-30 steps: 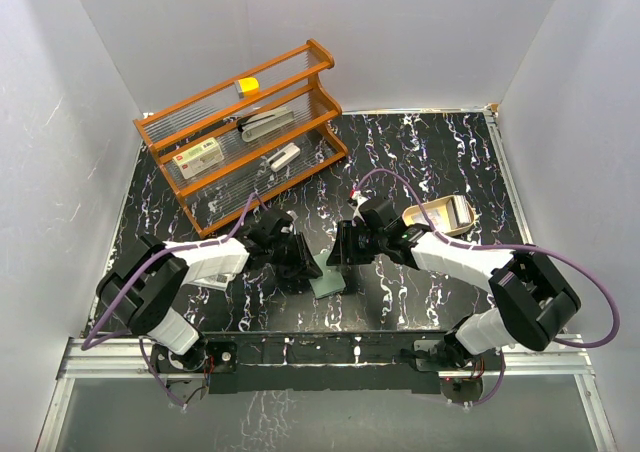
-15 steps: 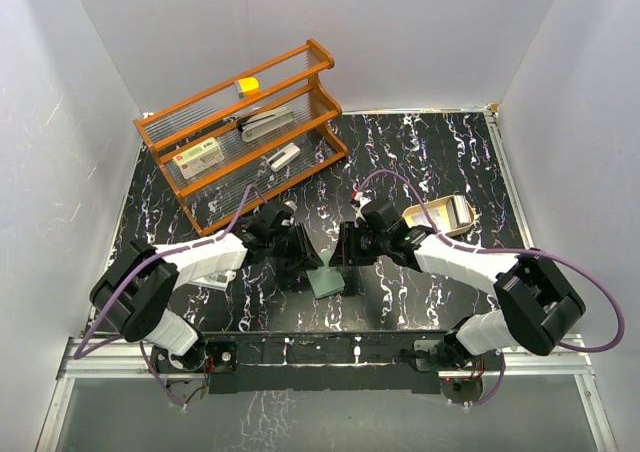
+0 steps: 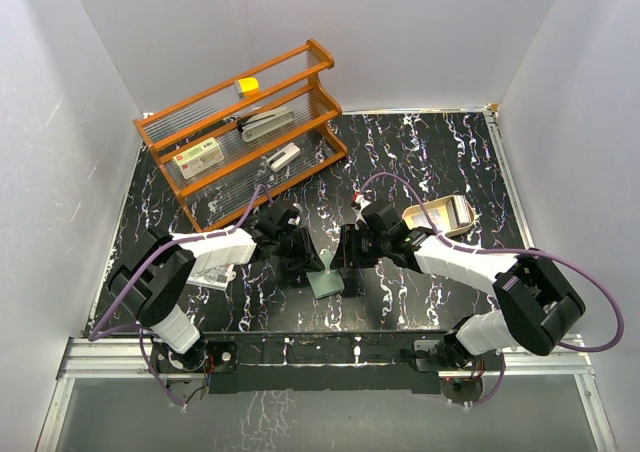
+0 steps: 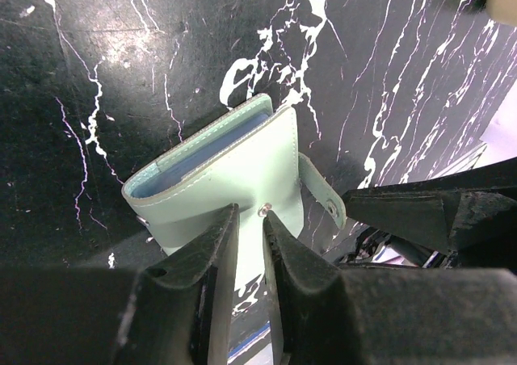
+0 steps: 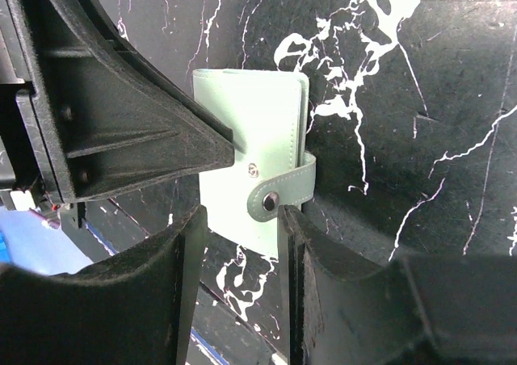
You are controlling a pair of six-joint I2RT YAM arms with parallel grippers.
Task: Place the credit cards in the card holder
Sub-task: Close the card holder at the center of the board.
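The card holder (image 3: 326,284) lies at the middle of the black marbled worktop (image 3: 420,152), close to its near edge, between the two arms. One pale-green cover is tilted up off the rest. White walls close in the left, far and right sides. An orange rack (image 3: 240,132) fills the far left corner and a tan tray (image 3: 418,214) sits just beyond the right forearm. Bare surface runs from the claws to the far right corner.

The left wrist view shows the left claw (image 4: 249,216) narrow, slightly open at the raised cover's edge by its snap stud, with blue-grey lining at the open side. The right wrist view shows the strap (image 5: 279,197) wrapping the holder's edge. There the right claw (image 5: 241,220) stands partly apart, straddling that end; I cannot tell whether its pads press. From above, a whitish flat patch (image 3: 208,276) under the left forearm is too covered to name
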